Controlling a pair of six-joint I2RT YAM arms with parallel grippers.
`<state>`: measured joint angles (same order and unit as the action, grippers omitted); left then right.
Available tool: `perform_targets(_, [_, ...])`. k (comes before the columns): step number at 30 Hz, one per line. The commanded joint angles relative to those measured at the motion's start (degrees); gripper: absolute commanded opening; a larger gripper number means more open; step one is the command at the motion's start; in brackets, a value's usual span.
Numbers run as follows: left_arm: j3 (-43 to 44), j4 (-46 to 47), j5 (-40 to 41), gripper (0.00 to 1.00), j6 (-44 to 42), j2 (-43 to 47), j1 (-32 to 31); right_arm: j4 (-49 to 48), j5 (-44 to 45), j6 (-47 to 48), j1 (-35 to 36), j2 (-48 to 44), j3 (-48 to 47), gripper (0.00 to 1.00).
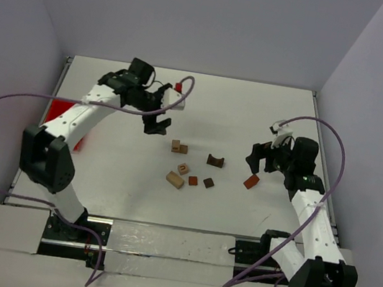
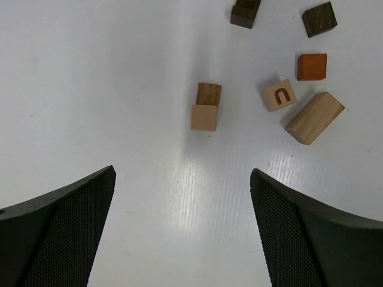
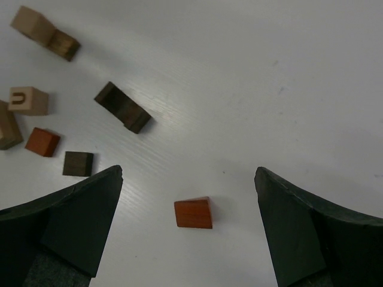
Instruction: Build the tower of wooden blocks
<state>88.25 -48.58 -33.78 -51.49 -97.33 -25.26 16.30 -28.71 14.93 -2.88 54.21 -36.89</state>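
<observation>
Fingers spread, holding nothing: left hand (image 2: 182, 174) near tan-and-brown block pair (image 2: 206, 107), right hand (image 3: 188, 172) over lone reddish-brown block (image 3: 193, 213) on worktop (image 1: 255, 110)

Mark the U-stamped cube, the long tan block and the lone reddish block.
U-stamped cube (image 2: 279, 95), left wrist view, stamped face.
long tan block (image 2: 315, 118), left wrist view, top face.
lone reddish block (image 3: 193, 213), right wrist view, top face.

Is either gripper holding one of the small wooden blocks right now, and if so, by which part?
Nothing is held. The left gripper and the right gripper both stand open and empty.
</observation>
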Motion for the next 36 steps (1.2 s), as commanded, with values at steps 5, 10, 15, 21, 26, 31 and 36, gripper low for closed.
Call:
perform_targets(5, [-7.82,-5.84,-12.09,0.99,0.47,9.26,7.96,10.04,-14.26,24.38,11.82,10.63,-14.07,0.99])
perform_targets(10, [-11.48,-6.81,-17.30,0.99,-0.12,11.65,10.72,20.62,-14.85,44.34,20.24,20.87,-22.95,0.99])
perform_targets(15, [-14.72,-4.73,-19.11,0.99,1.02,13.33,11.08,21.79,-12.59,53.16,27.69,29.78,-28.30,0.92])
perform_targets(21, [-17.58,-2.61,-19.45,0.99,0.89,13.93,11.68,21.59,-11.14,58.75,32.97,38.16,-31.75,0.79])
perform_targets(26, [-18.05,-2.55,-20.88,0.99,-0.13,12.61,12.75,22.30,-10.47,61.55,36.21,42.66,-34.11,0.64])
perform_targets(31, [-18.07,-2.14,-21.02,0.99,-0.92,11.31,13.15,26.26,-9.45,66.55,38.41,46.32,-37.56,0.57])
perform_targets(36, [-18.19,-1.71,-21.54,0.99,-1.16,11.20,13.95,28.10,-8.91,67.78,39.39,49.28,-40.11,0.58])
